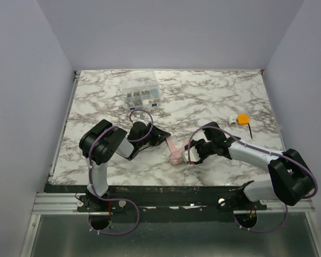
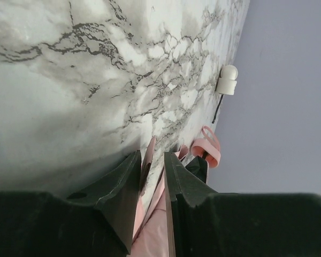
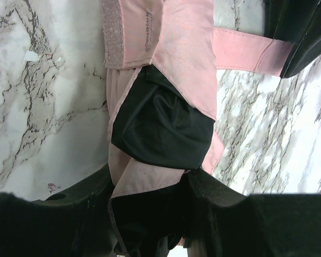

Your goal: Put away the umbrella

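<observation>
Right fingers [image 3: 214,195] clamp the folded umbrella [image 3: 184,64]; left fingers [image 2: 123,184] pinch its strap [image 3: 241,51].

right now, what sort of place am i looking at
Probably a robot lab test cell: a marble-patterned table boxed in by plain pale walls, with a left arm and a right arm bolted to a rail at its near edge.

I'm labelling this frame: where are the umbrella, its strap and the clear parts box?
umbrella [image 1: 176,157]: top external view, on the rolled pink bundle.
strap [image 3: 241,51]: right wrist view, mid-length of the pink band.
clear parts box [image 1: 142,97]: top external view, centre of its lid.
</observation>
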